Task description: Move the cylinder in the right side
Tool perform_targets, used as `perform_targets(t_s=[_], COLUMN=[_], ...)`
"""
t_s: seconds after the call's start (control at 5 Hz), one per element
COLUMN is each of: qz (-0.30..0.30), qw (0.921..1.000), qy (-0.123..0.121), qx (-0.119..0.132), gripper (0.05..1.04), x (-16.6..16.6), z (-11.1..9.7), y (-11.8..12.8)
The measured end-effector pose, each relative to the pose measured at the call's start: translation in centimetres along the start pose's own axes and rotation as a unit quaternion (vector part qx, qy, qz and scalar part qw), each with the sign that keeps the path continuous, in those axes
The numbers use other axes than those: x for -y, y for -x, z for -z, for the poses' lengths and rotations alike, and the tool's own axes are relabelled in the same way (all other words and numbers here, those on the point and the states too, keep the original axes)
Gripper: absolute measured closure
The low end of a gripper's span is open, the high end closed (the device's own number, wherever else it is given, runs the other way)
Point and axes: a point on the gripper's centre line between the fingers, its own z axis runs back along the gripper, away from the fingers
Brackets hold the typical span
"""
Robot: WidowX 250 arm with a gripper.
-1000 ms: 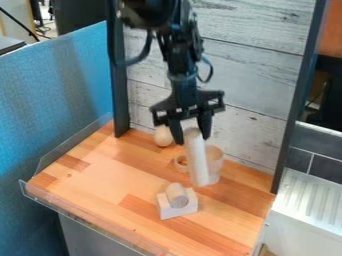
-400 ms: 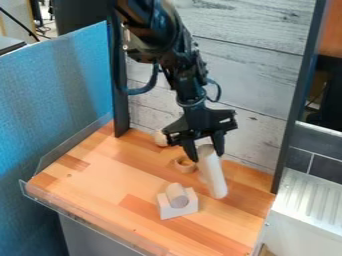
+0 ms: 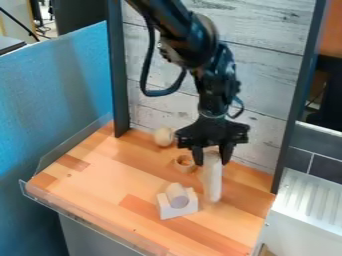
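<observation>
The gripper [image 3: 212,154] is positioned above the right-hand half of the table [image 3: 113,172], pointing down. Its fingers [image 3: 198,158] are closed to the width of the cylinder [image 3: 212,180] and hold it by the upper end. The cylinder hangs nearly upright; contact between its lower end and the table cannot be determined. To its left, near it, is the ring [image 3: 185,164]; the ball [image 3: 163,136] is farther back and left, near the wall [image 3: 260,65]. The block [image 3: 177,209], with the rod [image 3: 177,195] resting in its notch, is to the front left, apart from the cylinder. On the right, a strip of bare wood separates the cylinder from the right post [image 3: 287,142] and the table's right edge. The ribbed panel [image 3: 304,205] lies beyond that edge. A transparent rim [image 3: 87,218] bounds the table's front and left edges.
</observation>
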Motion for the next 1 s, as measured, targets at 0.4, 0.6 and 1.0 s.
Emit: perform_targets(t_s=[0.4, 0.6, 1.0], qz=[0.016, 0.001, -0.002], qw=[0.9997, 0.9987, 0.9982], qy=[-0.015, -0.017, -0.035], qx=[-0.009, -0.049, -0.048], gripper=[0.533, 0.533, 0.162], x=[0.1, 0.4, 0.3], z=[1.0, 0.8, 1.2], y=[1.0, 0.4, -0.7])
